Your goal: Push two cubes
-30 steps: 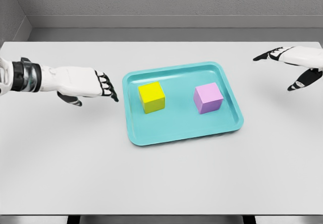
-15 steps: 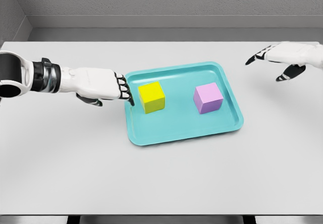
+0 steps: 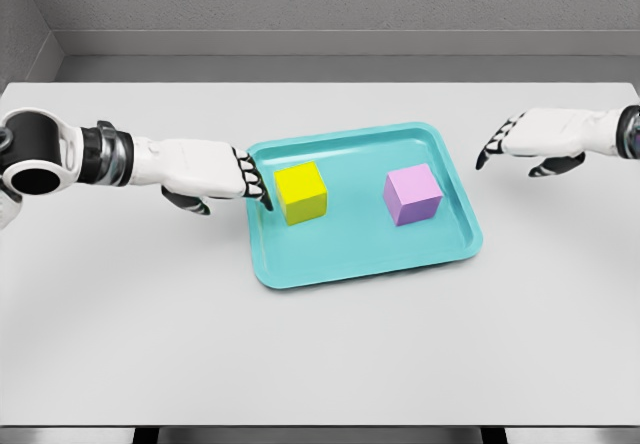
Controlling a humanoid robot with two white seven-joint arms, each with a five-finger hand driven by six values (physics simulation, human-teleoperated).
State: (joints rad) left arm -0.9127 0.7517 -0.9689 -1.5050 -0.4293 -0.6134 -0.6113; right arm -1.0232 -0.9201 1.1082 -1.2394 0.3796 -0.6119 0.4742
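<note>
Neither cube looks pushed yet: the left robot hand, fingers spread, reaches the yellow cube; the right robot hand, fingers apart, nears the tray's right edge, purple cube untouched.

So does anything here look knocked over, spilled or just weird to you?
Nothing stands out. The yellow cube and purple cube sit flat and apart inside the teal tray, which lies slightly turned on the table. The left robot hand is at the tray's left rim; the right robot hand is off to its right.
</note>
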